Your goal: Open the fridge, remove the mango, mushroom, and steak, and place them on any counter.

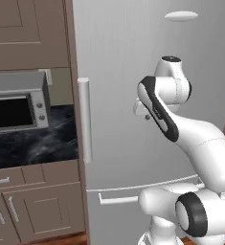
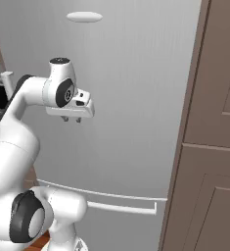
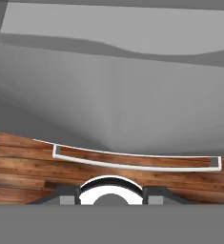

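The fridge (image 1: 128, 67) stands shut, its light-grey door (image 2: 136, 98) filling the view ahead. Its long vertical bar handle (image 1: 85, 119) runs down the door's left edge. The lower drawer's horizontal handle (image 2: 121, 208) lies below. My gripper (image 2: 72, 119) hangs close in front of the door at mid height and points down. Its fingers stand slightly apart with nothing between them. Looking down the door, the hand view shows the gripper (image 3: 111, 195) above the drawer handle (image 3: 132, 164) and the floor. The mango, mushroom and steak are hidden behind the shut door. The counter (image 1: 32, 143) lies left of the fridge.
A grey microwave (image 1: 18, 103) sits on the counter, with brown cabinets above and below it. A tall brown cabinet (image 2: 209, 147) flanks the fridge on the right. Wooden floor (image 3: 23, 167) shows below.
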Robot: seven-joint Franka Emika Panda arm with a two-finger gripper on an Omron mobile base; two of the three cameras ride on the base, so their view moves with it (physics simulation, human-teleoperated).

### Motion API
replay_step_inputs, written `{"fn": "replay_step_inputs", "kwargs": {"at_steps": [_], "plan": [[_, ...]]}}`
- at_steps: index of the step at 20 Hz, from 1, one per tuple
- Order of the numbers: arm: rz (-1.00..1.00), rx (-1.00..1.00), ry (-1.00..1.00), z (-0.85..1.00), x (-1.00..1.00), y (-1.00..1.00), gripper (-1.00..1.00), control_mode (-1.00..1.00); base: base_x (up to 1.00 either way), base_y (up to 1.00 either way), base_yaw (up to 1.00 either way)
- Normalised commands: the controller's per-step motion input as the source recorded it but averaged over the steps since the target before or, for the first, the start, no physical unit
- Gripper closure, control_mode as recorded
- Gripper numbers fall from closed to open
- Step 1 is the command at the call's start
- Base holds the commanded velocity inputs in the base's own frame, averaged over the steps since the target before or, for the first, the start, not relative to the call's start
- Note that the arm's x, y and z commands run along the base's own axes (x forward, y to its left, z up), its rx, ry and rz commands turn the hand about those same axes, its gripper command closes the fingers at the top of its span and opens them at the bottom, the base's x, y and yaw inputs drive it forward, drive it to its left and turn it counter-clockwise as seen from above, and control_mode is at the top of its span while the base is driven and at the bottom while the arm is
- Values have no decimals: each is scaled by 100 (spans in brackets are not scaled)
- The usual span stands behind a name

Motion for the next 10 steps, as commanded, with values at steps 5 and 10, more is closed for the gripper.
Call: {"fn": "replay_step_inputs", "kwargs": {"at_steps": [5, 10], "plan": [[0, 0, 0, 0, 0, 0, -100, 100, -28, 10, 0], [0, 0, 0, 0, 0, 0, -100, 100, -95, 61, -15]]}}
